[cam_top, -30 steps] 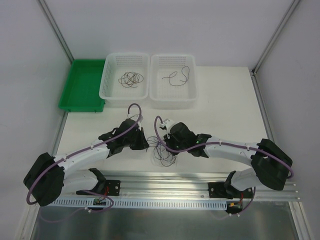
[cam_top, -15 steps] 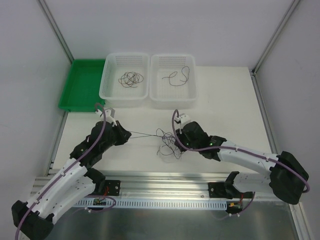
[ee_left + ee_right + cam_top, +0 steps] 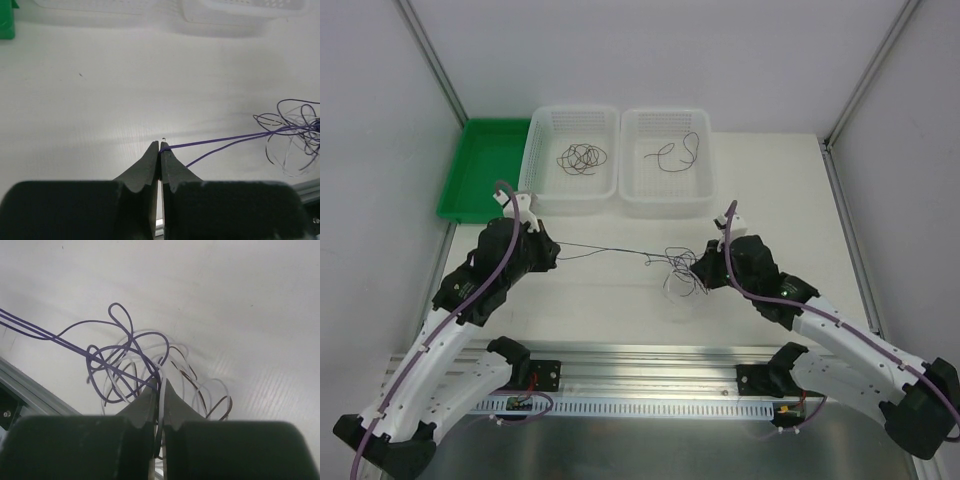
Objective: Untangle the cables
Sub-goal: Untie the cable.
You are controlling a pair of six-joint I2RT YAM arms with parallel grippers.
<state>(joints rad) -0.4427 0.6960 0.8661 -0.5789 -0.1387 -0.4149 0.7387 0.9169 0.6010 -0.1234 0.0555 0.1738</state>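
Left gripper [image 3: 160,146], jaws pressed together on a purple cable [image 3: 225,139], two taut runs of it stretched rightward across the table [image 3: 770,200]. Right gripper [image 3: 159,382], likewise closed, pinching the tangle [image 3: 678,272] of purple, whitish and dark loops near the table's middle. Along the far edge, two white baskets: left basket [image 3: 570,200] with one coil of dark cables [image 3: 582,157], right basket [image 3: 665,203] with one loose cable [image 3: 677,152]. One green tray [image 3: 485,170] at the far left corner.

Bright diffuse overhead light, faint shadows, mild table [image 3: 75,100] glare; left hand [image 3: 160,146] base blurred.
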